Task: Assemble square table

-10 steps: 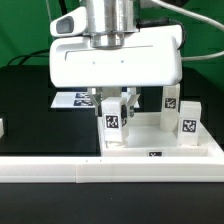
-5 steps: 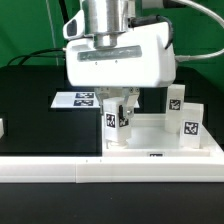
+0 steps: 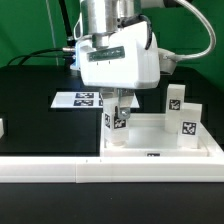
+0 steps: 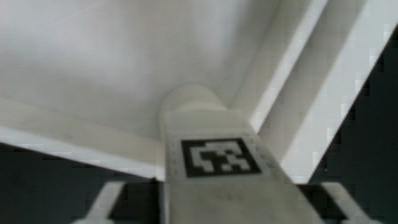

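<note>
Taking the large white plastic square slab [image 3: 160, 140] as the landmark: off its far corner on the exterior view's left lies the flat marker board [image 3: 80, 98] on the black table [image 3: 30, 100]. Along the slab's near edge runs a long white border wall [image 3: 60, 170].

At the slab's corner on the exterior view's left, a small white tagged block leg [image 3: 116, 122] stands upright in the slab, and the robot's two-finger gripper [image 3: 117, 103] holds it between narrow fingers; the wrist view shows that leg [image 4: 214, 140] rising toward the camera.

Toward the slab's other side, two more upright tagged legs, a rear leg [image 3: 174, 99] and a front leg [image 3: 187, 122], look fitted already.

By my judgement three legs are up, this one being screwed, and a fourth remains, unseen.
</note>
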